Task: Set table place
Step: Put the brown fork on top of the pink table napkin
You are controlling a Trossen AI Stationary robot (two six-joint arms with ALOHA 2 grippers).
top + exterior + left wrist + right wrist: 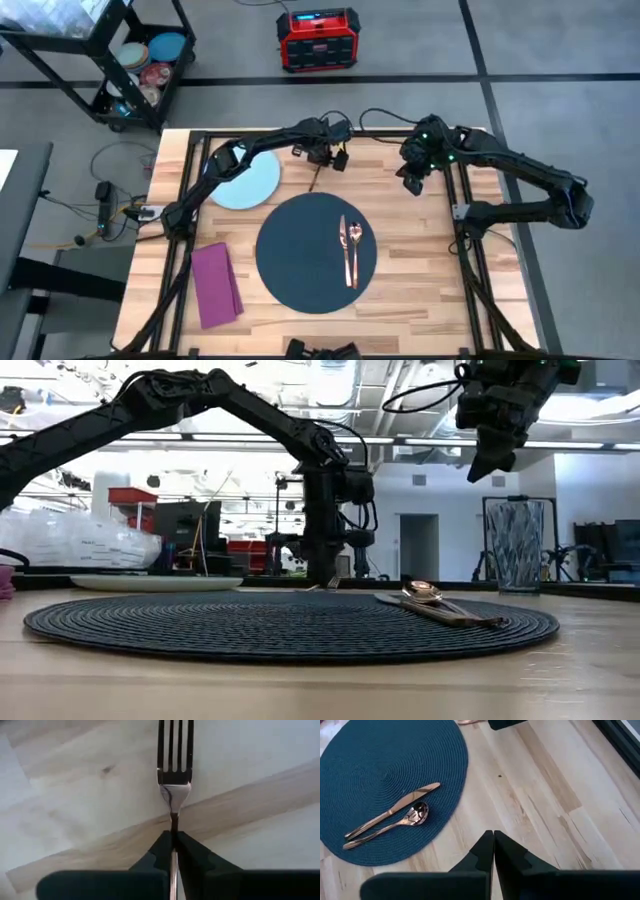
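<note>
1. My left gripper (174, 836) is clamped on the handle of the fork (174, 775), above the table (420, 290), at 12 o'clock of the mat (300, 255).
2. My right gripper (493, 840) has its fingers together and holds nothing; it is in the air at 2 o'clock of the mat.
3. The knife (395, 810) and spoon (410, 817) lie on the mat, at its 3 o'clock side.
4. The plate (245, 182) is at 10 o'clock of the mat, the napkin (215, 285) at 8 o'clock.
5. The tumbler (518, 545) stands beyond the mat in the low view.
</note>
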